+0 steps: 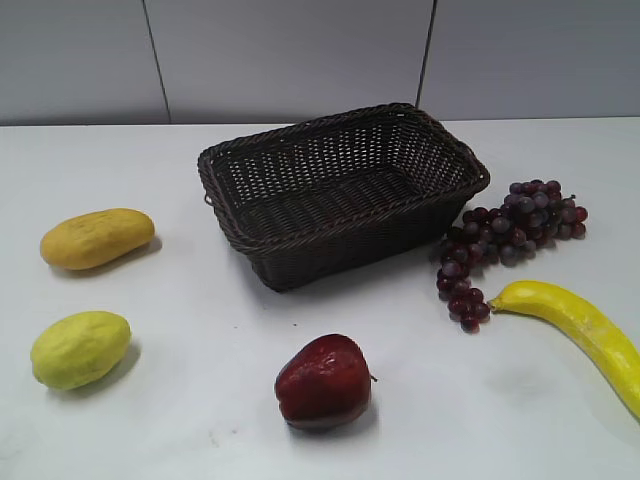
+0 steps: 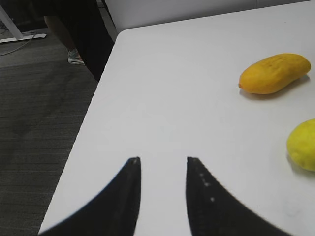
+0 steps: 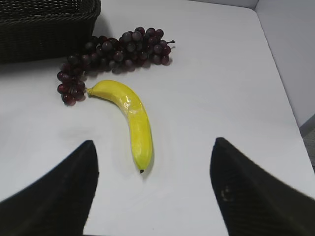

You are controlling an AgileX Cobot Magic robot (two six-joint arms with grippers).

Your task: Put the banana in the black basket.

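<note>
The banana is long, curved and bright yellow. It lies on the white table at the right, its stem end touching the grapes. In the right wrist view the banana lies just ahead of my right gripper, which is wide open and empty above the table. The black basket is a dark woven rectangle at the middle back, and it is empty; its corner shows in the right wrist view. My left gripper is open and empty near the table's left edge. Neither gripper shows in the exterior view.
A bunch of dark red grapes lies between basket and banana. A red apple sits at the front middle. An orange-yellow oval fruit and a yellow-green lemon-like fruit lie at the left. The table's edge and floor are left.
</note>
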